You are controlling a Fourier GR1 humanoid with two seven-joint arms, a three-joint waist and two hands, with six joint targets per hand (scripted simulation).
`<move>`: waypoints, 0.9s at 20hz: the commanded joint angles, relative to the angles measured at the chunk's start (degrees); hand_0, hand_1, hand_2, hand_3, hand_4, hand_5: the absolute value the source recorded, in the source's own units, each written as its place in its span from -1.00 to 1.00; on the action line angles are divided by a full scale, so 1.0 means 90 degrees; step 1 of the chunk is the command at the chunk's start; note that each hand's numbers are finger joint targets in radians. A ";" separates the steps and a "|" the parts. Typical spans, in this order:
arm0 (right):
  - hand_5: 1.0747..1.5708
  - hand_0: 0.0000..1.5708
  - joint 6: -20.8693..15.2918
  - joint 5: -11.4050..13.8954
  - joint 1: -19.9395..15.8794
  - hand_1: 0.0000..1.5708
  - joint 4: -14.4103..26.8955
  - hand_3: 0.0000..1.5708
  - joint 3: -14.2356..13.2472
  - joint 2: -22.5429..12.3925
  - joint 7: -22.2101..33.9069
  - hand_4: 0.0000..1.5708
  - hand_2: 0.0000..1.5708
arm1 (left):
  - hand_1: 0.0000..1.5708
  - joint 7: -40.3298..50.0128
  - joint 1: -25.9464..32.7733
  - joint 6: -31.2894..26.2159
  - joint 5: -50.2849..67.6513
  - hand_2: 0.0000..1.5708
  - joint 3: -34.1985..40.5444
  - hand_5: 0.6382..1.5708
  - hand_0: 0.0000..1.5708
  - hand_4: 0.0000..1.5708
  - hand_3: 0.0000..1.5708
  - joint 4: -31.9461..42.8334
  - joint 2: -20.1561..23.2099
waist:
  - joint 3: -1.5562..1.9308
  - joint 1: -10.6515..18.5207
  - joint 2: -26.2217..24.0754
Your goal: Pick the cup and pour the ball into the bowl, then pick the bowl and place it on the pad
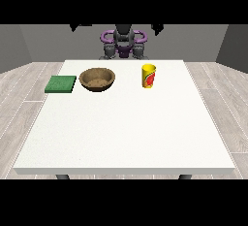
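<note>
From my station I judged the cup [149, 75] to be light and stiff, probably a thin-walled tumbler with a smooth, somewhat slippery side, so I meant to take it round the middle of its wall, below the rim, and keep it upright until it was over the bowl [97, 79]. I could not see the ball inside it from this view. The bowl looked wooden, rigid and heavier than the cup, wide and shallow, so its rim seemed the sensible place to take hold.

The cup stood upright on the white tabletop [126, 133], towards the far edge and a little to the view's right of centre. The bowl sat to its left, well apart from it, and the green pad [61, 84] lay just beside the bowl, further left again.

Both robot hands were up near the top of the view, one dark shape at the view's left [75, 26] and one at the view's right [158, 28], high above the far edge and well away from the cup. They held nothing, but I could not tell how their fingers lay.
</note>
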 commanded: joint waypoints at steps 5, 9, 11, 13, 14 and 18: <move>0.91 -1.00 0.0618 -0.0384 -0.0263 -1.00 0.0630 -1.00 -0.0489 -0.0172 -0.1541 -0.12 -1.00 | -1.00 -0.2192 -0.0135 -0.0125 -0.0208 -1.00 0.0390 0.84 -1.00 -0.29 -1.00 0.1232 0.0122 | -0.0001 -0.0122 0.1442; 0.92 -1.00 0.0701 -0.0430 -0.0071 -1.00 0.0571 -1.00 -0.0595 -0.0248 -0.1587 -0.13 -1.00 | -1.00 -0.3303 0.0297 -0.0783 0.0096 -1.00 0.0612 0.81 -1.00 -0.54 -1.00 0.2156 0.0367 | -0.0005 -0.0101 0.1571; 0.94 -1.00 0.0792 -0.0585 -0.0069 -1.00 0.0348 -1.00 -0.0566 -0.0285 -0.1373 -0.14 -1.00 | -1.00 -0.3327 -0.0237 -0.0764 0.0226 -1.00 0.1038 0.79 -1.00 -0.69 -1.00 0.2921 0.0547 | -0.0006 -0.0446 0.1585; 0.96 -1.00 0.0888 -0.0865 -0.0307 -1.00 0.0812 -1.00 -0.1059 -0.0665 -0.1046 -0.15 -1.00 | -1.00 -0.3671 -0.0001 -0.0954 0.0169 -1.00 0.0761 0.76 -1.00 -0.95 -1.00 0.3222 0.0362 | -0.0003 -0.0085 0.1192; 0.95 -1.00 0.1065 -0.0730 -0.0261 -1.00 0.0948 -1.00 -0.0900 -0.0560 -0.1612 -0.15 -1.00 | -1.00 -0.3946 -0.0394 -0.0619 -0.0040 -1.00 0.0892 0.74 -1.00 -1.00 -1.00 0.3554 0.0351 | -0.0003 -0.0275 0.1507; 0.95 -1.00 0.1352 -0.0888 -0.0167 -1.00 0.1625 -1.00 -0.1181 -0.0685 -0.1934 -0.15 -1.00 | -1.00 -0.3917 -0.0848 -0.0842 0.0149 -1.00 0.1062 0.71 -1.00 -0.86 -1.00 0.4404 0.0486 | -0.0001 -0.0226 0.1222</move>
